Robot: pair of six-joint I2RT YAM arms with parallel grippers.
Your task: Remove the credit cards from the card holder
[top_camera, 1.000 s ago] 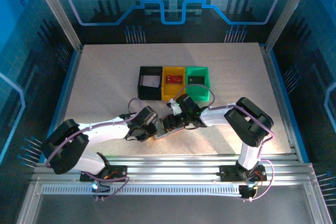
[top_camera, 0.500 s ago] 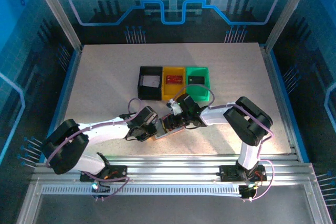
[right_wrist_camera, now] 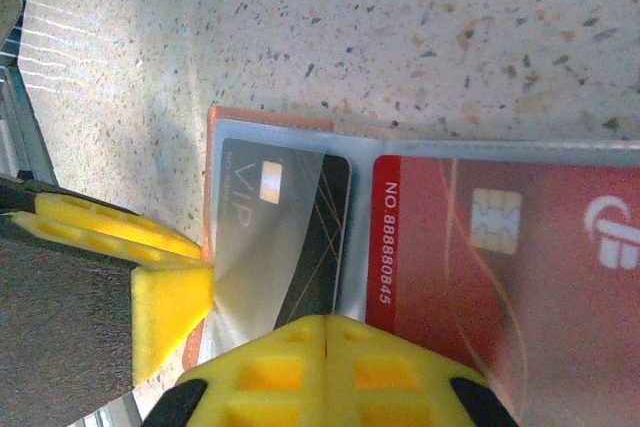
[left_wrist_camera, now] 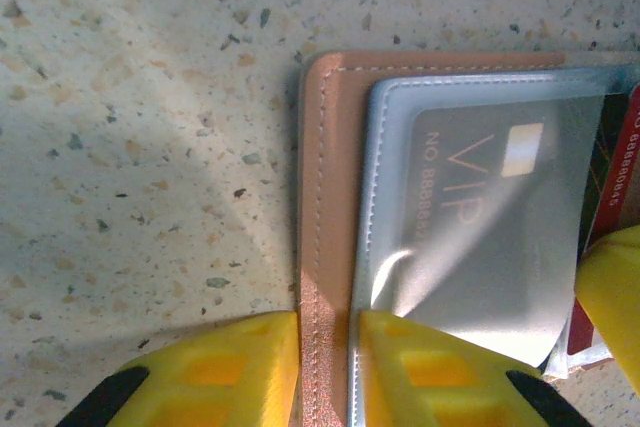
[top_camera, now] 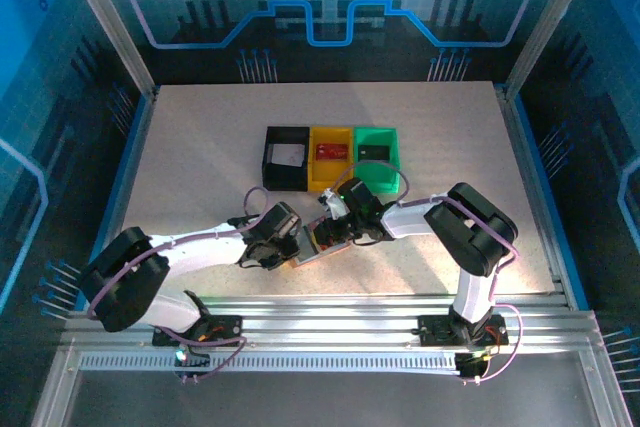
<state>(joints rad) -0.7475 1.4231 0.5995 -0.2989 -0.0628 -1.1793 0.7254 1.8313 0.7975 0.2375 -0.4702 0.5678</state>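
The card holder (top_camera: pixel 312 253) lies open on the table between the two arms, pinkish-tan (left_wrist_camera: pixel 325 197) with clear grey pockets. A black VIP card (left_wrist_camera: pixel 480 217) sits in its left pocket (right_wrist_camera: pixel 285 237), and a red card (right_wrist_camera: pixel 480 267) in the right one. My left gripper (left_wrist_camera: pixel 328 367) is partly open over the holder's tan left edge, which runs between its yellow fingers (top_camera: pixel 292 243). My right gripper (right_wrist_camera: pixel 327 367) hovers over the holder's middle fold (top_camera: pixel 335 232). Its two yellow fingers are pressed together, and nothing shows between them.
Three small bins stand in a row behind the holder: a black bin (top_camera: pixel 270 159) with a whitish card, a yellow bin (top_camera: pixel 314 172) with a red card, and a green bin (top_camera: pixel 396 159) with a dark card. An aluminium rail (top_camera: pixel 320 312) runs along the near edge.
The right gripper's jaws have closed fully over the holder's middle. The left gripper stays partly open over the tan edge and has not moved.
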